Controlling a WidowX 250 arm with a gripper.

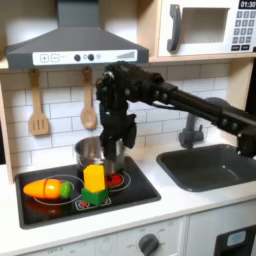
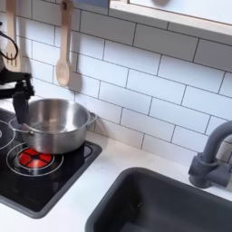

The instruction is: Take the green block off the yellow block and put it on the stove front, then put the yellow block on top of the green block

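In the first exterior view the yellow block (image 1: 94,177) stands on top of the green block (image 1: 96,198) at the front of the black stove (image 1: 142,186), between its two burners. My gripper (image 1: 112,158) hangs up and to the right of the stack, over the steel pot (image 1: 92,153), apart from both blocks and holding nothing; its jaws look open. In the second exterior view the gripper (image 2: 14,101) shows at the left edge, just above the pot (image 2: 53,125).
An orange toy vegetable with a green end (image 1: 48,188) lies on the left burner. A red burner (image 2: 34,159) glows before the pot. A wooden spatula (image 1: 38,108) and spoon (image 1: 88,105) hang on the tiles. The sink (image 1: 205,168) and faucet (image 2: 212,159) lie to the right.
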